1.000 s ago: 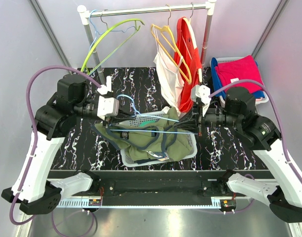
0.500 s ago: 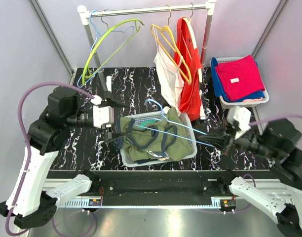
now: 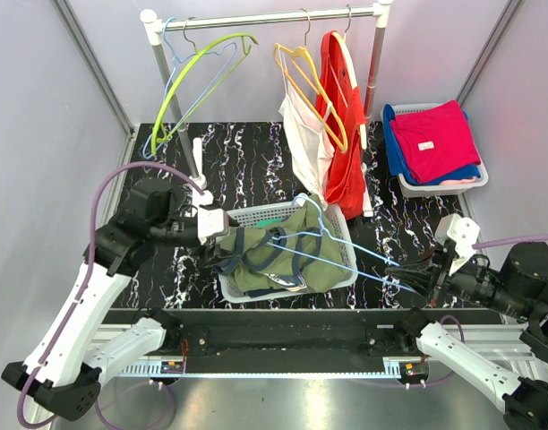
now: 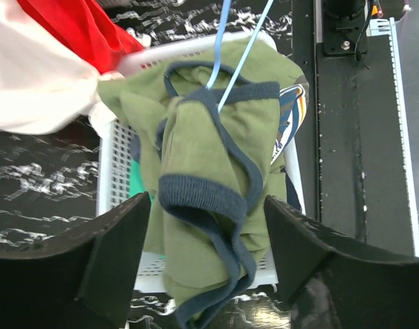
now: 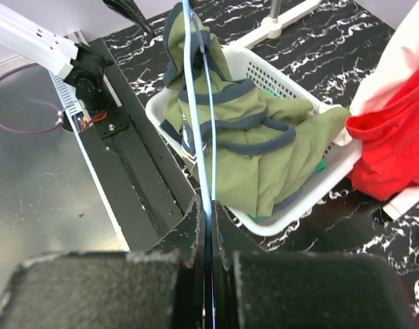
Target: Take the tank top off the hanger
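A second ago both grippers were held close together over the white basket [image 3: 341,279], and the left gripper [image 3: 222,258] was pressed shut. Now it has been opened and pulled back to the left side of the basket. Its fingers [image 4: 113,260] are spread wide, and nothing is held between them.

The green tank top [image 3: 283,255] has been dropped and is bunched up in the basket, in the middle of the table.

The right gripper [image 3: 410,274] has been drawn back to the near right. It is pressed together on the thin blue hanger [image 3: 372,254], which has been dragged to the right with it. The far end of the hanger is seen lying on the tank top, by a blue-edged strap. It cannot be told if that end is caught or free.

The job is judged to be nearly done. The hanger may only need to be pulled clear.
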Available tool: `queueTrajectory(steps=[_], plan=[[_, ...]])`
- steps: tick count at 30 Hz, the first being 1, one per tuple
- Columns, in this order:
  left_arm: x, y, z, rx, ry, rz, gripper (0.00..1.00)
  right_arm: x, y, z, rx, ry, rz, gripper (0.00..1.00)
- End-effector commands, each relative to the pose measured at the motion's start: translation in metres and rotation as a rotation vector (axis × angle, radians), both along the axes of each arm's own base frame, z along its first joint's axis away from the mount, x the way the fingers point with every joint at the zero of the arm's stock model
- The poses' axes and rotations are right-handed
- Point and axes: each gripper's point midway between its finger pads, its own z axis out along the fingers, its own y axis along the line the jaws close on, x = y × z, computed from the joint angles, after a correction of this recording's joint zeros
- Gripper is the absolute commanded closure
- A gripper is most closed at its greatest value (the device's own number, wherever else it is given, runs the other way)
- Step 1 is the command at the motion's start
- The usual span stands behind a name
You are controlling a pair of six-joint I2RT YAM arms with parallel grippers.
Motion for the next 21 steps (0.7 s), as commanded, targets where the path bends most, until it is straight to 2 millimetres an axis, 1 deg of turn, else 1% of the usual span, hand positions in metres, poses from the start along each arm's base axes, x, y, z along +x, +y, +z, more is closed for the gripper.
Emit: queueTrajectory(steps=[1,2,3,4,5,6,7,8,9,10,11,14,15,19,21], plan=[[0.01,-0.008,-0.004,-0.04,0.004,0.002,0.34,0.002,-0.009,0.011,-0.005,-0.006,-0.05,1.0],[0.011,-0.008,-0.008,-0.033,0.01,0.011,0.37,0.003,-0.013,0.009,-0.024,0.0,-0.072,1.0],[0.014,-0.008,-0.014,-0.028,0.016,0.015,0.43,0.003,-0.017,0.013,-0.03,-0.014,-0.083,1.0],[0.014,-0.008,-0.018,-0.023,0.027,0.021,0.46,0.004,-0.02,0.015,-0.039,-0.015,-0.1,1.0],[0.015,-0.008,-0.022,-0.022,0.039,0.028,0.48,0.004,-0.03,0.015,-0.057,-0.012,-0.141,1.0],[0.016,-0.01,-0.023,-0.026,0.046,0.029,0.49,0.007,-0.033,0.014,-0.079,-0.002,-0.163,1.0],[0.016,-0.011,-0.032,-0.021,0.075,0.038,0.49,0.009,-0.037,0.013,-0.092,0.007,-0.192,1.0],[0.016,-0.011,-0.037,-0.016,0.083,0.04,0.49,0.012,-0.046,0.013,-0.103,0.004,-0.244,1.0],[0.017,-0.013,-0.041,-0.011,0.088,0.039,0.48,0.012,-0.05,0.014,-0.098,0.011,-0.268,1.0],[0.018,-0.012,-0.052,0.005,0.104,0.044,0.5,0.014,-0.053,0.014,-0.101,0.014,-0.29,1.0],[0.02,-0.01,-0.059,0.02,0.106,0.057,0.51,0.015,-0.059,0.014,-0.103,0.018,-0.324,1.0],[0.019,-0.011,-0.079,0.058,0.129,0.05,0.6,0.019,-0.057,0.018,-0.074,0.018,-0.342,1.0],[0.017,-0.013,-0.083,0.067,0.139,0.037,0.61,0.02,-0.057,0.02,-0.055,0.012,-0.351,1.0],[0.016,-0.02,-0.095,0.083,0.177,0.017,0.62,0.027,-0.052,0.035,0.005,-0.041,-0.357,1.0],[0.014,-0.022,-0.11,0.116,0.188,0.001,0.6,0.031,-0.046,0.045,0.043,-0.071,-0.341,1.0]])
